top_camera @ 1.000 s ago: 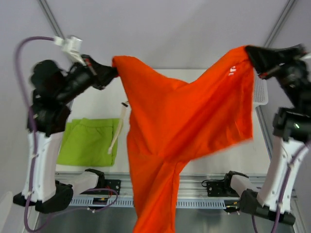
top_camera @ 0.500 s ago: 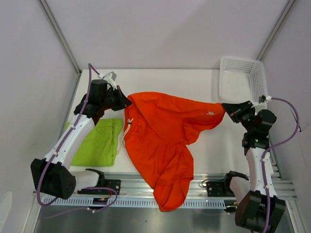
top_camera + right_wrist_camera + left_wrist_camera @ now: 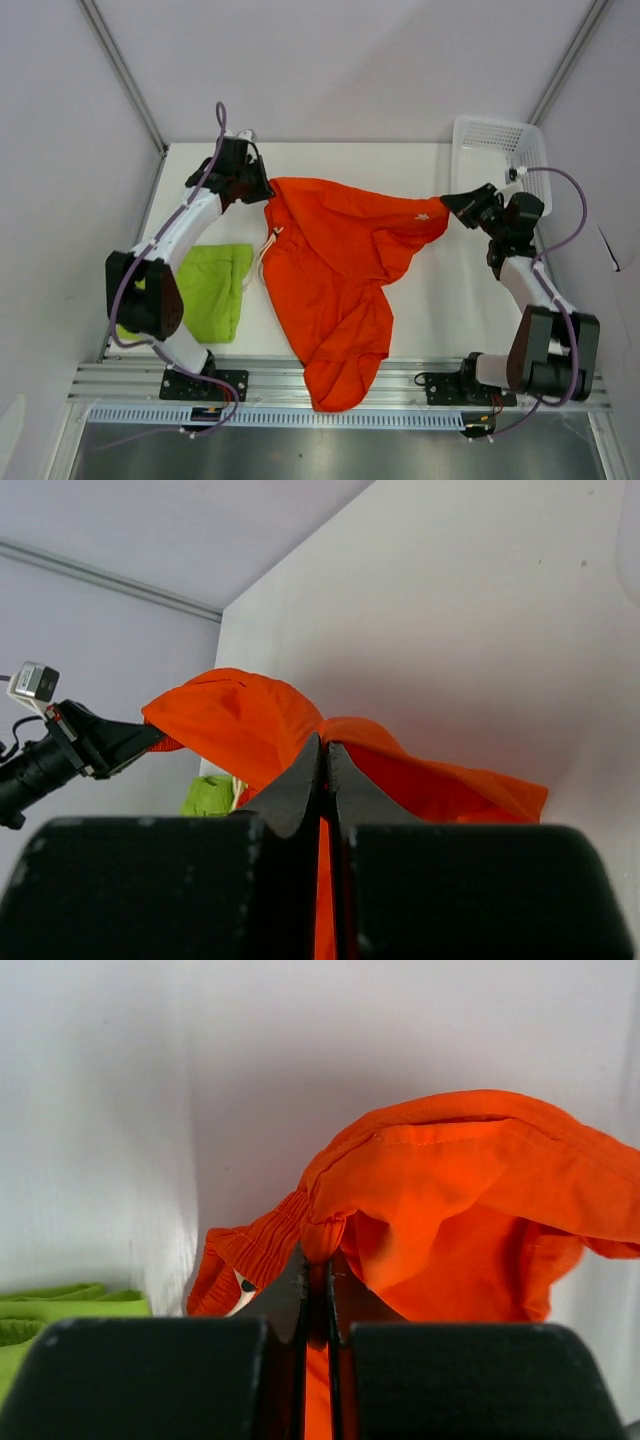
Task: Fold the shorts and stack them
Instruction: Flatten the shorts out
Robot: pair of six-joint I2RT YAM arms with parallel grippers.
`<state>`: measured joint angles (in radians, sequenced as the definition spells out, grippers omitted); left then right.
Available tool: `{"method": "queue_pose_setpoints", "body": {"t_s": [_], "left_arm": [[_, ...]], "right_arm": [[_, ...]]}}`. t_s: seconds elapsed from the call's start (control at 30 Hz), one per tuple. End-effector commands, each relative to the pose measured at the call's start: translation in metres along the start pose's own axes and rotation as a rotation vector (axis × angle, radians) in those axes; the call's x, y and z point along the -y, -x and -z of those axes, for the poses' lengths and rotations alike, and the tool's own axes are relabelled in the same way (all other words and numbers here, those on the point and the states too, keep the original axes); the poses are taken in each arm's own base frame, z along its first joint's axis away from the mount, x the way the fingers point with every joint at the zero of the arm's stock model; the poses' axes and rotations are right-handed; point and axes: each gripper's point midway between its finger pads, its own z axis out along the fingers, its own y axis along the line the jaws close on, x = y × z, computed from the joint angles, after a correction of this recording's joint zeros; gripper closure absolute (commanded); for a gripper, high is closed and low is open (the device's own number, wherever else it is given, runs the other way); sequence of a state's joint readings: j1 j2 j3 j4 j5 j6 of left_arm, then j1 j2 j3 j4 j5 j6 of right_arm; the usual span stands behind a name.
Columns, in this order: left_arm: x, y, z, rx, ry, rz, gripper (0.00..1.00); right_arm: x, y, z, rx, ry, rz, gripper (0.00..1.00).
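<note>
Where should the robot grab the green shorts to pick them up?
Probably the green shorts' right edge, pinched from straight above. They lie flat and folded, so only an edge gives the fingers something to close on. That edge is bare, while the left arm hangs over their left part.

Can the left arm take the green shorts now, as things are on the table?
Probably not right away. The left gripper is shut on a corner of the orange shorts, so it must release first. The green shorts lie uncovered beside that arm, so the path itself looks free.
</note>
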<state>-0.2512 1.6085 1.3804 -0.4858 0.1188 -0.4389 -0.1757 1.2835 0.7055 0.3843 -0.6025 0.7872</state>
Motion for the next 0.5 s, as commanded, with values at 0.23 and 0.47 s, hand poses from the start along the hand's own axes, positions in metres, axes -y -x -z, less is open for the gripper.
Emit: {"method": "queue_pose_setpoints", "body": {"t_s": [0.23,0.47], "left_arm": [[-0.012,0.043,-0.083,-0.036,0.126,-0.013,1.0],[0.001,0.085,-0.099,0.051,0.096,-0.003,0.01]], "right_arm": [[0.005,0.087,-0.112,0.167,0.012,0.107,1.0],[0.035,0.12,-0.166,0.151,-0.103,0.142,0.01]]}}
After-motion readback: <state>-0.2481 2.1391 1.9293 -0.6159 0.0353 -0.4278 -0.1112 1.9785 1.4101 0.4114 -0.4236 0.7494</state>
